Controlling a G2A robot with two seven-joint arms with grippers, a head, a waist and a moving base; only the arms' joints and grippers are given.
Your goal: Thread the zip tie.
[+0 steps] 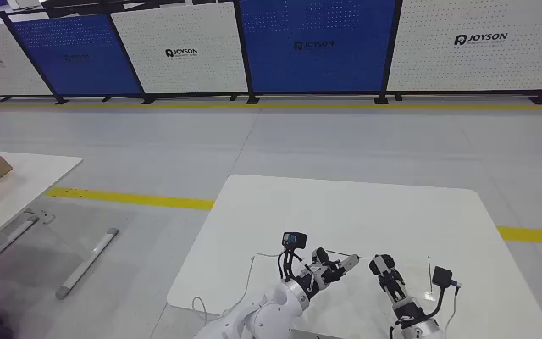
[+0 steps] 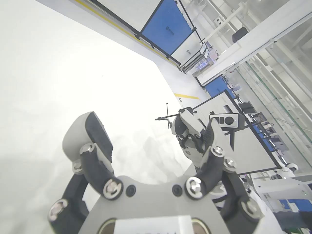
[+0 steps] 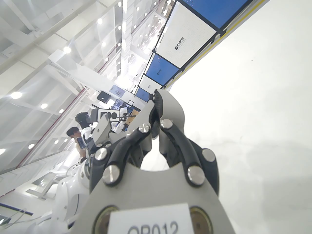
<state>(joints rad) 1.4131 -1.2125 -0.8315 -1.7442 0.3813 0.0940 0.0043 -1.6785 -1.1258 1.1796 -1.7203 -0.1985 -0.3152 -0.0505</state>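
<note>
Above table [image 1: 339,203] front edge, R hand [image 3: 156,97] pinches thin black zip tie [image 2: 165,117], L hand [image 2: 154,130] wide open.

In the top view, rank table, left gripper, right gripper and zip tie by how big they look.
1. table
2. left gripper and right gripper: alike, so unranked
3. zip tie: a thin line at the right gripper's tip
</note>
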